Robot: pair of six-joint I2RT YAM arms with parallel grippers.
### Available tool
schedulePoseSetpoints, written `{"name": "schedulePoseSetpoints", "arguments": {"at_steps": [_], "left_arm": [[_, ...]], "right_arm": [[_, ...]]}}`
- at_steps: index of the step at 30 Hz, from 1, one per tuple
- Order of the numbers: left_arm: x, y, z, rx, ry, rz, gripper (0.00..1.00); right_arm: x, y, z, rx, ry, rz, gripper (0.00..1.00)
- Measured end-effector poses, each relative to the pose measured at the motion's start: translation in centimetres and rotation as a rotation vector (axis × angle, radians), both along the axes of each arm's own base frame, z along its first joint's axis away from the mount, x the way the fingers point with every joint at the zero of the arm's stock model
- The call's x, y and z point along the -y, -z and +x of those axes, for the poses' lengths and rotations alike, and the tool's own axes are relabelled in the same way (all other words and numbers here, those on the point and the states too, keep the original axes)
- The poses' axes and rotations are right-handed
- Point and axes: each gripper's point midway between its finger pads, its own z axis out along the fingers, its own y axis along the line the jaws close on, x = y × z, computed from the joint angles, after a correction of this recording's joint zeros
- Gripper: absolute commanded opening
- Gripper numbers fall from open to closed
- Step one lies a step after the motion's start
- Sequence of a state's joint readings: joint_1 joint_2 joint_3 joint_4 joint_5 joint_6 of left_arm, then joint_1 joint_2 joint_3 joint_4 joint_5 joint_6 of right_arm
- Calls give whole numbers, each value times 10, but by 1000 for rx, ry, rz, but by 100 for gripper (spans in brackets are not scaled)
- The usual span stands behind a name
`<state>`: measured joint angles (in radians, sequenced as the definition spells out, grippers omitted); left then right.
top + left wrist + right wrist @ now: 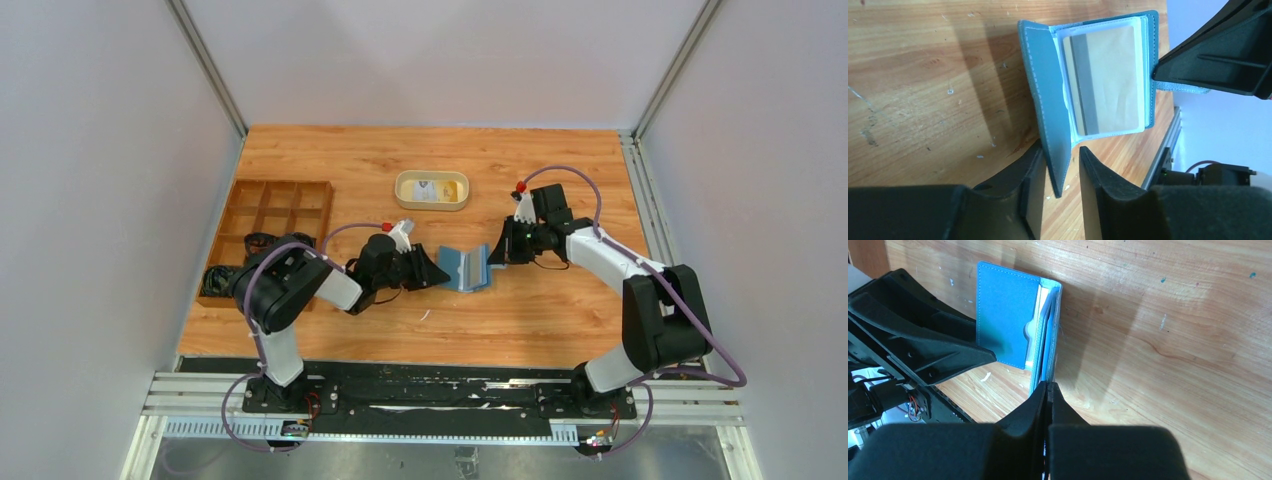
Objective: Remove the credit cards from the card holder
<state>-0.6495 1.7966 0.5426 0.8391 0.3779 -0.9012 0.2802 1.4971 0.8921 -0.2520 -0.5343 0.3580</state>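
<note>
L cam: credit card (1110, 80) pocketed, R cam: R gripper (1047, 386) pinches holder (1003, 315)

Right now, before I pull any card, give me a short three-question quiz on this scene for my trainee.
1. True or false: the teal-blue book-fold card holder is folded shut.
2. The right gripper has its jaws: A) wide open; B) shut on the card holder's edge; C) out of view.
3. Fill in: the pale yellowish card with the grey stripe sits ____ the card holder's pocket.
Key: 1 false; 2 B; 3 inside.
</note>
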Motion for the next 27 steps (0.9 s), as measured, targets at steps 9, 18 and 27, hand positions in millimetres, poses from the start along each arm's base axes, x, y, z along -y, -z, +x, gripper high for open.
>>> {"name": "schedulePoseSetpoints", "arguments": {"at_steps": [9,18,27], "left_arm": [[5,6,-4,-33,11,-54,0],[2,7,-4,-23,-5,-56,0],[-2,18,-6,-43,-50,-133,0]], "right_arm": [[-3,-1,0,-1,-12,16,0],[-22,-9,1,5,-40,66,0],[-61,2,1,-29,-116,161,0]]}}
